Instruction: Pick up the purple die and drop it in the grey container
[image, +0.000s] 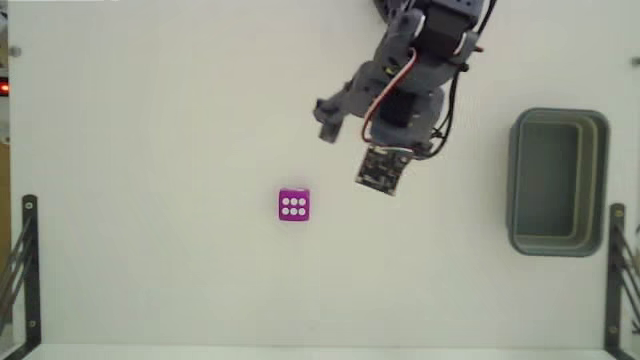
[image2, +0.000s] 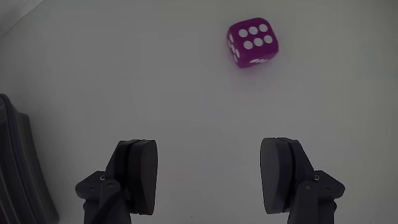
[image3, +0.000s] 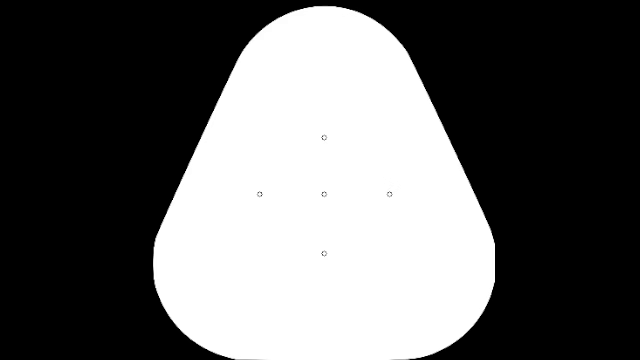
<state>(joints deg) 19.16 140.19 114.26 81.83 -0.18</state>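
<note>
Wrist view, nearest first: end effector (image2: 209, 180) wide open, nothing btw the two dark fingers (image2: 138, 174), just bare worktop (image2: 124, 74). Further up the frame, right of the finger centreline, sits the purple die (image2: 252, 42), six pips up, a second pip face toward the cam.

Step in hand, as I read it: approach, grasp not yet begun. To do it well: shift toward the die so it's centred btw the fingers, not off to one side, then come down w/ the fingers straddling two opposite flat faces. Die looks a bit rotated vs. the finger line, so a small wrist roll should stop it twisting out on closing. It's small and prob. light; a glancing finger could skid it across the smooth top.

Fixed view: arm (image: 410, 80) enters from top, die (image: 293, 204) lies alone mid-worktop, below-left of the arm, well apart from the grey container (image: 558, 243) near the right edge. Container looks empty.

Surface: plain white worktop (image: 150, 150), matte, even light. Black metal brackets (image: 28, 265) at the lower left and right edges. Little else of the room is visible.
</note>
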